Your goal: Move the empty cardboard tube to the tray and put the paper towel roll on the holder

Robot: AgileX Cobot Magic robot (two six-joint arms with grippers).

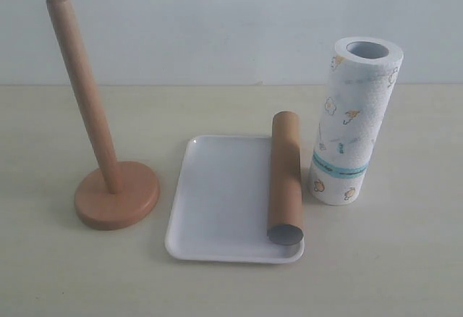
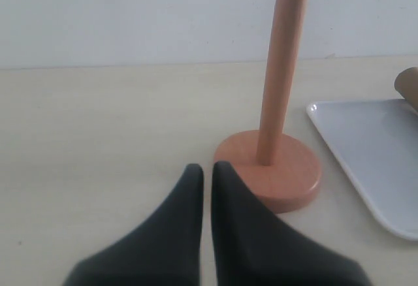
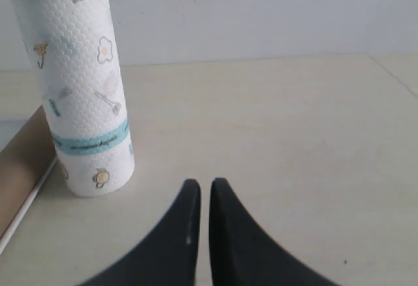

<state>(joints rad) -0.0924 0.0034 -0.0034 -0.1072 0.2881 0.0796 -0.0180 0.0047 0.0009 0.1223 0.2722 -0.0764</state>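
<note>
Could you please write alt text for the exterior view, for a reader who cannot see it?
A brown cardboard tube lies along the right side of a white tray, with a printed paper towel roll standing upright just right of it. A wooden holder stands bare at left.

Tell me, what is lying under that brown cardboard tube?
The white tray: the cardboard tube lies along its right side. The strip of tray directly beneath the tube is covered and cannot be seen.

Pale beige tabletop [image 1: 405, 259], plain whitish wall [image 1: 217, 20] behind
</note>
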